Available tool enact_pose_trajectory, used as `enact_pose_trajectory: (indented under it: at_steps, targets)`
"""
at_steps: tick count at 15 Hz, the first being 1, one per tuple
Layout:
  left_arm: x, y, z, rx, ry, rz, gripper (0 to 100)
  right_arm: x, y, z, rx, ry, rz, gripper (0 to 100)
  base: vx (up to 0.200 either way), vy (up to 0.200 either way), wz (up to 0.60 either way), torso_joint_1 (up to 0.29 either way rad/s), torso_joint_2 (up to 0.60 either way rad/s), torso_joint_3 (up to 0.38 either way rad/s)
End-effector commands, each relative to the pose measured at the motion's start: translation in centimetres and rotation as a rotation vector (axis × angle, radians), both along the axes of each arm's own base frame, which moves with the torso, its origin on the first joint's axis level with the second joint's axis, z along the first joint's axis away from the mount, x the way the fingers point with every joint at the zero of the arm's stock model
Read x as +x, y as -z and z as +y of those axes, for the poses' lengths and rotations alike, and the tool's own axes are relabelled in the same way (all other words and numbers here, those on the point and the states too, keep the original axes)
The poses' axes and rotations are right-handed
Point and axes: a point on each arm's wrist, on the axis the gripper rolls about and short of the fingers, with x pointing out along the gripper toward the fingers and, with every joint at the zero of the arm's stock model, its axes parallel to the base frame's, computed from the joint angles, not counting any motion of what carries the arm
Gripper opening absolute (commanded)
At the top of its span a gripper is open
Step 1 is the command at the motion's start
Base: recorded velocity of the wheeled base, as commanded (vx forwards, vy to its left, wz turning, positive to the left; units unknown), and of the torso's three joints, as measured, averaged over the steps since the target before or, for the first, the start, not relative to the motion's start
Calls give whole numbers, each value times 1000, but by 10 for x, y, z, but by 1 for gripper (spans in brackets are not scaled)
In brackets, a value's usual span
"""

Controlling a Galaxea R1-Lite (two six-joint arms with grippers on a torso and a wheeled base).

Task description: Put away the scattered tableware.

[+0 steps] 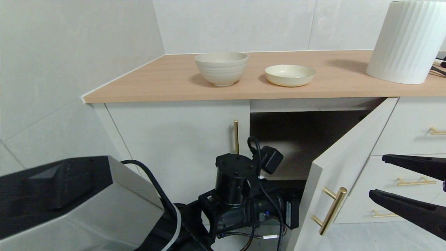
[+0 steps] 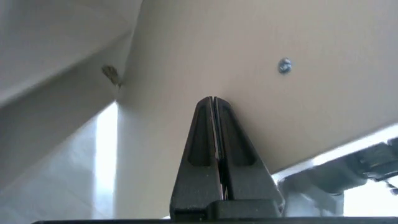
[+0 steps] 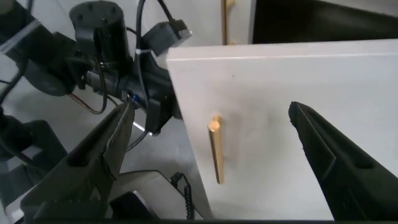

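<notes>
Head view first: the ribbed bowl [image 1: 221, 68] and the shallow dish [image 1: 290, 75] sit side by side on the wooden countertop [image 1: 167, 83], well apart from both arms, and neither is picked up yet. Below them the right-hand cabinet door [image 1: 348, 153] stands swung out, its brass handle [image 1: 331, 209] facing the room and the dark cupboard [image 1: 299, 139] open behind it.

The left arm is down low, tucked in behind that door. In its wrist view the left gripper [image 2: 212, 101] has its fingers pressed together with nothing between them. The tips are just beside a pale panel with a screw [image 2: 285, 65] in it — likely the door's inner face, though I cannot be sure. The right gripper [image 1: 377, 175] hangs at the door's front, fingers spread wide. In its wrist view the handle lines up with the gap but is not gripped.

The step in hand looks like getting the cupboard fully open before any tableware goes in. To do it well, push with the closed left fingertips on the inner panel, nearer the free edge than the hinge, and follow the door's arc so the tips don't slide off. Keep the right fingers out of the handle's path — a door swung wide lets the bowl go in without clipping its edge.
</notes>
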Motion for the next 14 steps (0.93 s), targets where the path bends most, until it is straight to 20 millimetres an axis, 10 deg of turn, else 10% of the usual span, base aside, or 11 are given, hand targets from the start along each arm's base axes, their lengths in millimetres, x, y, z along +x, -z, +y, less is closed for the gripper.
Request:
enact_pose_trajectory:
  at_steps: [1, 14]
  targets:
    - [1, -9, -2, -13, -3, 11, 0, 0, -1, 0, 3, 2, -5, 100, 0, 0, 0, 0, 0, 0]
    - [5, -31, -14, 23, -9, 108, 0, -7, -18, -5, 64, 12, -56, 100, -15, 0, 0, 0, 0, 1]
